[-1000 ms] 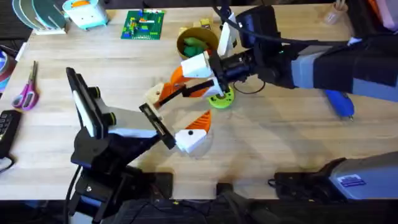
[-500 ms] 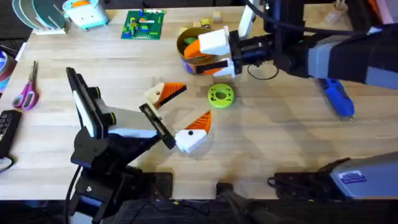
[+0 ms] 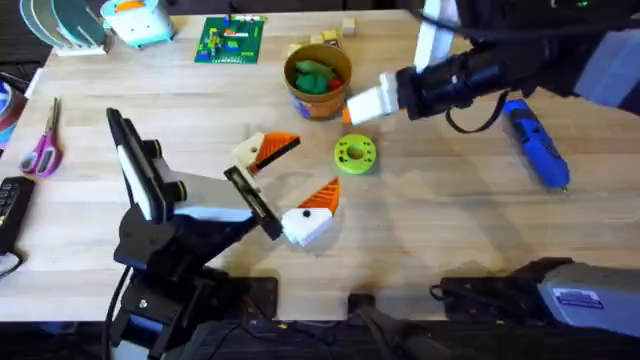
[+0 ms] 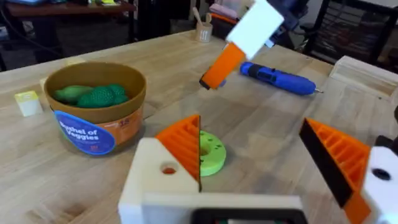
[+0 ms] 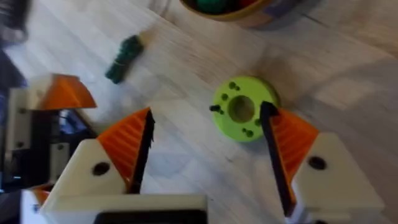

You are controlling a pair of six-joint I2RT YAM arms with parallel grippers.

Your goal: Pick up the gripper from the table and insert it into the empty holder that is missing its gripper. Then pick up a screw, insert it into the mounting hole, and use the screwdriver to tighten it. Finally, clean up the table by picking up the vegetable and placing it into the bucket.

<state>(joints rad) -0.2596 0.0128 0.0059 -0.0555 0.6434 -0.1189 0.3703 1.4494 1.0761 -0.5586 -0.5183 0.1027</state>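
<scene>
Right gripper [image 5: 208, 155]: I read its fingers spread wide, holding nothing, above the table [image 3: 450, 240] beside the bucket [image 3: 317, 85]. Left gripper [image 3: 290, 185]: open, empty. One dark green vegetable [image 5: 124, 58] lies on the wood; the screwdriver [image 3: 535, 148] rests apart.

One bucket [image 3: 317, 85], one screwdriver [image 3: 535, 143], one green disc [image 3: 354, 154].

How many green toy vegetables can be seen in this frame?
3. In the bucket lie a pale vegetable and a dark bumpy vegetable; a small dark vegetable lies on the table outside it. The bucket may hide more.
</scene>
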